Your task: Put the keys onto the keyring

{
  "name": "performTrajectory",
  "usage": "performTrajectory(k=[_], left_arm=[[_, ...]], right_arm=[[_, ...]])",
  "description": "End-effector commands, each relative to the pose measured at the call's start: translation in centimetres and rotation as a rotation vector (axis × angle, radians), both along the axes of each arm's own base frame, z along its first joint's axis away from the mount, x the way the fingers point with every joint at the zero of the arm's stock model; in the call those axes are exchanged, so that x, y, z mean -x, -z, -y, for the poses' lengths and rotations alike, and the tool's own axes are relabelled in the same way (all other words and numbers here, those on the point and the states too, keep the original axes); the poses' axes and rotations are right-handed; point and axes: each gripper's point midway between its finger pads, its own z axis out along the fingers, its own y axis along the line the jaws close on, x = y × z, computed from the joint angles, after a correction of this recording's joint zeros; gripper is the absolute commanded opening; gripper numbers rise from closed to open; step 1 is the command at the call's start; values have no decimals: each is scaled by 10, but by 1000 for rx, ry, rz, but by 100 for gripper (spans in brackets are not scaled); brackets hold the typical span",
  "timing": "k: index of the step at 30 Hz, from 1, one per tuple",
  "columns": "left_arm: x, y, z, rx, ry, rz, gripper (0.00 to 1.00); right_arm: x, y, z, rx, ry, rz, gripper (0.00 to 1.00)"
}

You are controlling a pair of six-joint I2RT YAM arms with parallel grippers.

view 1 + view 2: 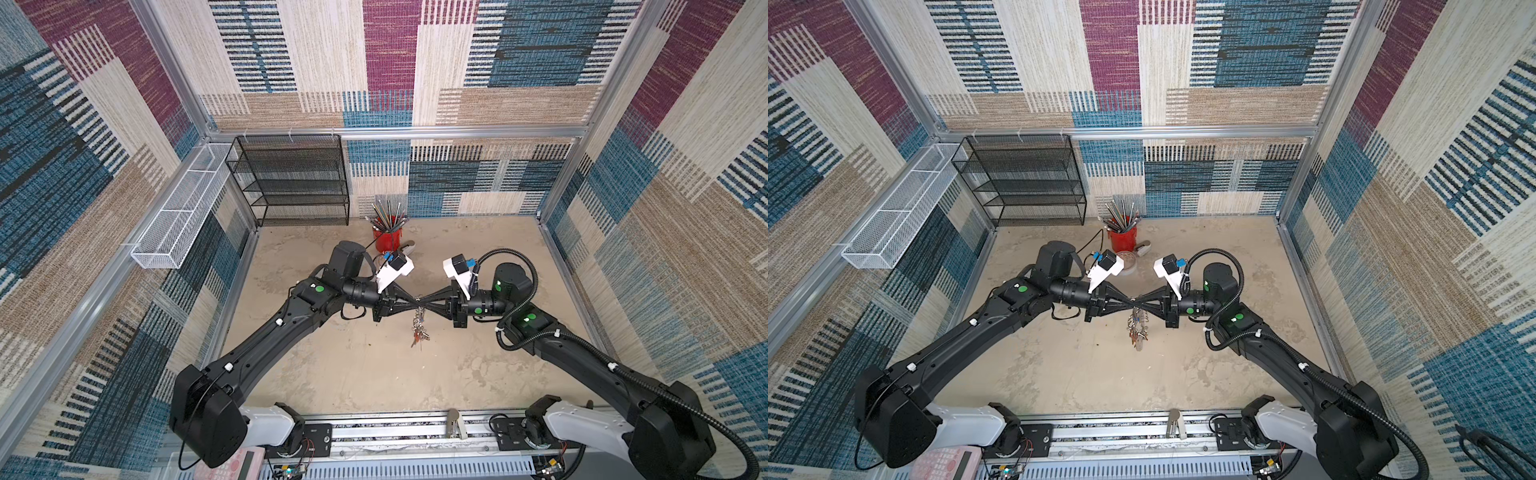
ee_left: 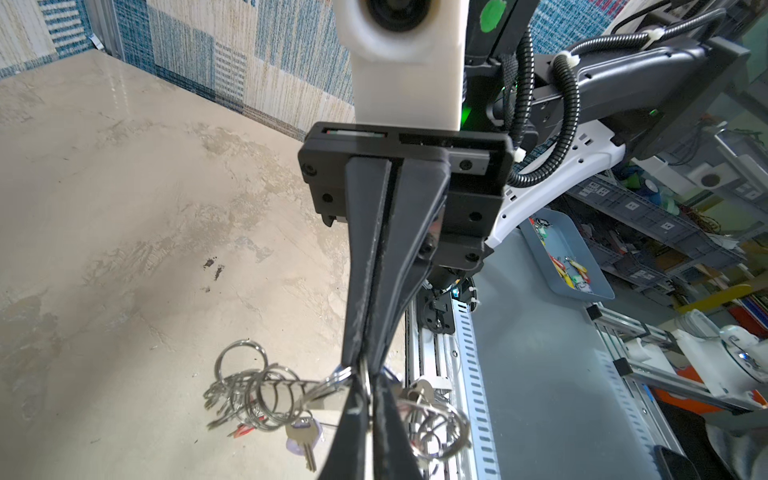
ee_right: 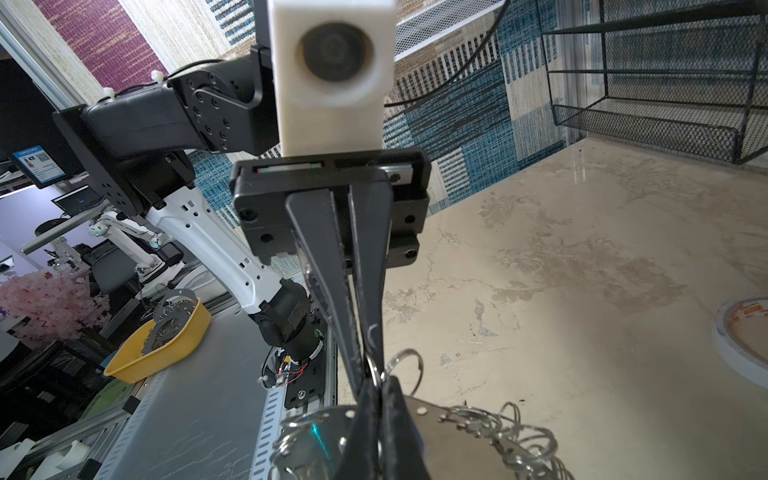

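Both top views: left gripper [image 1: 412,300] and right gripper [image 1: 426,306] meet tip to tip, each clamped on the keyring [image 1: 417,326], in front of the red cup [image 1: 388,240] | left wrist: a key [image 2: 304,440] dangles below its rings; I judge one arm steadies, one pries | right wrist: tape roll [image 3: 721,338] near the cup, clear of me
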Motion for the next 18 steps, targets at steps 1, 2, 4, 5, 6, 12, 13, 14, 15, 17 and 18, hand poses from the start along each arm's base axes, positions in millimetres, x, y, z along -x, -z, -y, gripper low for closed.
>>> performTrajectory(k=[1,2,4,5,6,12,13,14,15,17,18], left_arm=[[4,-5,3,9,46,14,1],[3,-3,3,3,42,8,0],[0,-4,4,0,27,8,0],[-2,-4,4,4,12,9,0],[-3,-5,4,15,0,11,0],[-7,-18,-3,92,-97,69,0],[-6,-19,-4,104,-103,73,0],[-5,-21,-4,115,-108,75,0],[-5,-23,-5,125,-116,82,0],[-4,-26,-7,144,-127,89,0],[-3,-29,-7,156,-127,93,0]], right_arm=[[-3,-6,-3,-4,14,36,0],[-4,-5,-3,0,16,33,0],[-4,-4,-3,2,21,32,0],[-4,-4,-3,1,22,29,0],[-4,-4,-3,-1,26,24,0],[-2,-3,-2,-4,20,2,15],[-1,-4,-2,-8,13,4,18],[1,-4,-2,-11,5,4,21],[1,-3,-2,-10,1,1,24],[2,-3,-2,-10,-6,1,26],[2,-2,-3,-11,-11,0,26]])
